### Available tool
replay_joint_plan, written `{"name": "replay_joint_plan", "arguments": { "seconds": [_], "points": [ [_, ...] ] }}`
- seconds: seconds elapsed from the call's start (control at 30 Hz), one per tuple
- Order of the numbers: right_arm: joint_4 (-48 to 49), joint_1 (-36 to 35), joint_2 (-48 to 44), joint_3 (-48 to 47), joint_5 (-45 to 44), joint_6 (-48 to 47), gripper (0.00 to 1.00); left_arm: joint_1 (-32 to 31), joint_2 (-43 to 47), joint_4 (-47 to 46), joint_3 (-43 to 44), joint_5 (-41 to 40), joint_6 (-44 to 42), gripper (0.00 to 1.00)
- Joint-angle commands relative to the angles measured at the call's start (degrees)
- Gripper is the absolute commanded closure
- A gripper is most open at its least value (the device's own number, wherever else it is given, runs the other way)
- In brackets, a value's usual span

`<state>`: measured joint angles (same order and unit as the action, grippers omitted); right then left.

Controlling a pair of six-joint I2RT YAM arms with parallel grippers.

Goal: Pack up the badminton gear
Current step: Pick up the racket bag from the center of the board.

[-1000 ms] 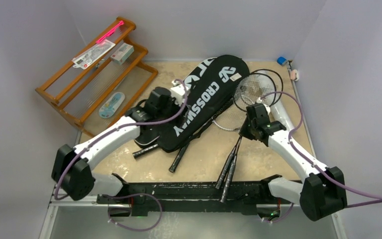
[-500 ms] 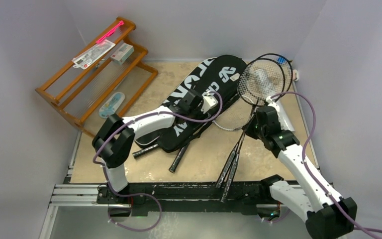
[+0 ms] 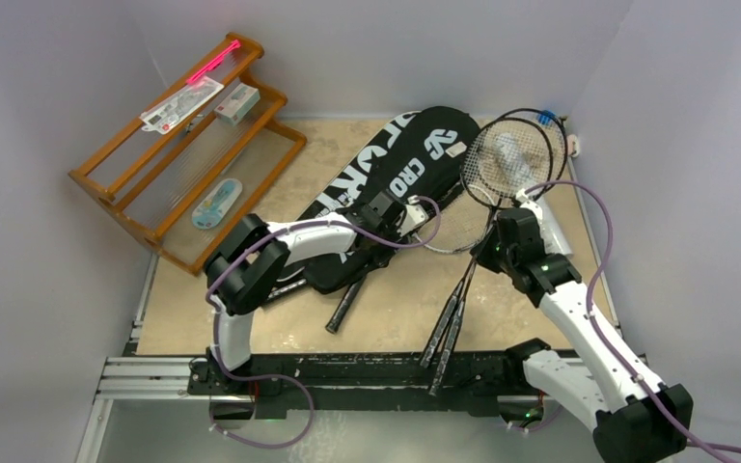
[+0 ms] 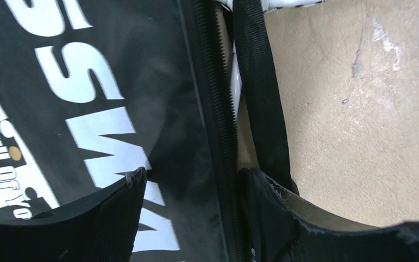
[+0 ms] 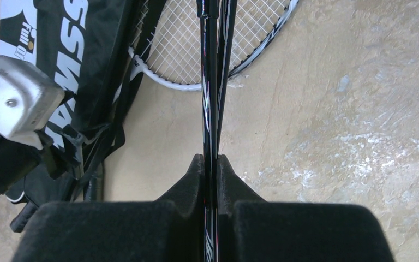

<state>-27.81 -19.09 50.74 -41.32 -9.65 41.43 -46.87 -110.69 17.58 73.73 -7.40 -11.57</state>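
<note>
Quickly: shows left arm (image 3: 294,234) folded hard at the elbow, forearm low and running rightward, left gripper (image 4: 193,183) face-down on the CROSSWAY cover (image 3: 415,178). Holds jaws apart, fingers (image 4: 101,215) astride the zip edge (image 4: 213,109), one on the printed face, the other by the black strap (image 4: 256,93); no pinch visible.

Shows right arm (image 3: 579,318) folded at the elbow, elbow back behind its base, forearm reaching forward. Clamps right gripper (image 5: 211,161) tight on the thin black shafts of the pair of rackets (image 5: 207,82), both shafts side by side between the pads. Puts the heads of that pair ahead of the right gripper, handles behind it toward the bases.

Reads "CRO" on the top cover from above, rest hidden under the left wrist. Reads "SSW" in big white letters plus small "Full of Yo" just ahead of the left fingers. Reads "SPORT" only in part on the second cover (image 3: 352,174), partly under the first, ahead and left of the left gripper.

Notes:
- white-framed racket (image 5: 196,49), white strings, flat between the two grippers, rim showing in the gap beside the zip.
- two black handles (image 3: 345,311) sticking out from under the cover's narrow end, behind the left gripper.
- white tube (image 3: 552,231) just right of the right gripper, mostly hidden.
- wooden rack (image 3: 106,183) well off to the left of the left arm.
</note>
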Motion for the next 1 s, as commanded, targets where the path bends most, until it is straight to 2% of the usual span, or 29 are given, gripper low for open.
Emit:
{"name": "replay_joint_plan", "arguments": {
  "seconds": [0.0,0.17,0.2,0.43,0.47,0.57,0.63,0.77,0.8,0.83,0.97],
  "points": [
    [2.41,0.1,-0.12,-0.08,-0.46,1.19,1.0,-0.09,-2.4,1.03,2.64,-3.89,-0.05,0.43],
    [2.99,0.1,1.02,0.38,-0.85,-0.23,1.0,-0.07,-2.7,4.58,6.86,-6.79,1.65,0.91],
    [3.4,0.11,2.25,0.38,-0.62,-1.17,1.0,-0.06,-1.64,4.4,6.83,-6.58,1.97,0.94],
    [4.57,0.09,15.34,-1.92,1.68,-3.75,0.95,0.02,8.78,-0.69,1.81,-3.41,3.06,1.0],
    [6.17,0.05,16.12,-1.23,2.78,-3.57,0.95,0.03,9.43,-0.9,1.35,-3.73,3.36,1.0],
    [10.93,0.11,17.26,1.94,5.85,-1.92,0.84,0.11,11.07,-1.01,0.77,-5.37,4.61,1.0],
    [12.69,0.05,18.19,3.02,7.27,-1.23,0.84,0.09,12.09,-1.09,0.79,-7.41,5.78,1.0],
    [12.41,0.11,20.25,3.09,6.61,-1.33,0.82,0.95,14.39,-1.32,0.58,-9.98,8.36,1.0],
    [12.17,0.11,20.55,3.01,6.35,-1.48,0.77,1.3,14.85,-1.32,0.54,-10.0,8.99,1.0],
    [12.09,0.11,20.69,3.11,6.11,-1.69,0.75,1.95,15.3,-1.28,0.53,-10.08,9.72,1.0],
    [12.32,0.09,20.22,3.69,5.71,-2.27,0.79,4.06,16.82,-0.36,0.79,-10.37,13.34,1.0]
  ]
}}
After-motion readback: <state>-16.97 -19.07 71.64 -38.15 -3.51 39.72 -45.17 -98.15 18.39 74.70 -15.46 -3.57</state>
